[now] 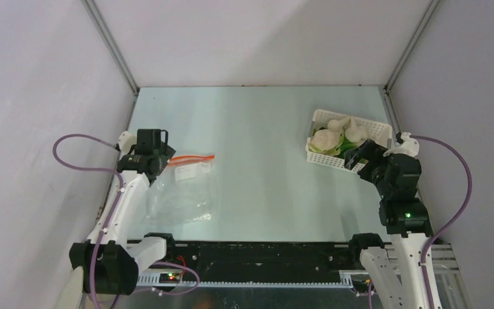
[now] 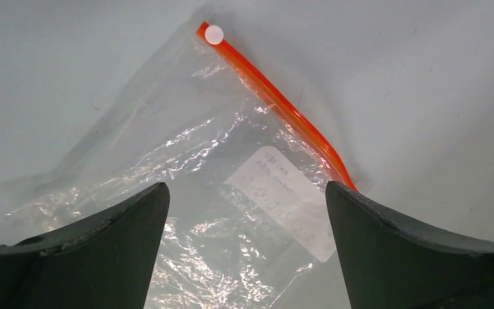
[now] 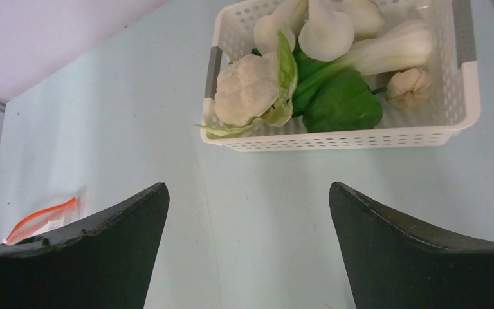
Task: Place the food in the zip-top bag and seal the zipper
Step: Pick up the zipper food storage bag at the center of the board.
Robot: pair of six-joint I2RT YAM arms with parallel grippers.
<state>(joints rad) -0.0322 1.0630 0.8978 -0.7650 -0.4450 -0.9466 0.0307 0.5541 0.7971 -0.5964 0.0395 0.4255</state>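
Lying flat on the left side of the pale blue-green table [image 1: 257,122], the clear, crinkly plastic zip-top bag [image 1: 180,193] [image 2: 219,161] is showing its thin orange-red zipper strip [image 1: 193,158] [image 2: 276,103] along the far edge, with a small white round tab [image 2: 214,34] at one end and a white paper label [image 2: 283,199] just below the strip. Small toy vegetables [image 1: 336,138] [image 3: 296,71], cream-white bulbs and bright green leaves, are all sitting piled in a white perforated plastic basket [image 1: 325,161] [image 3: 347,138] at the far right, well apart from the bag. The left gripper [image 1: 155,165] [image 2: 246,187] is hanging over the bag's mouth end, jaws spread wide, gripping nothing; it is not touching the plastic. The right gripper [image 1: 362,154] [image 3: 247,187] is hovering near the basket's near side, jaws likewise wide apart and holding nothing.
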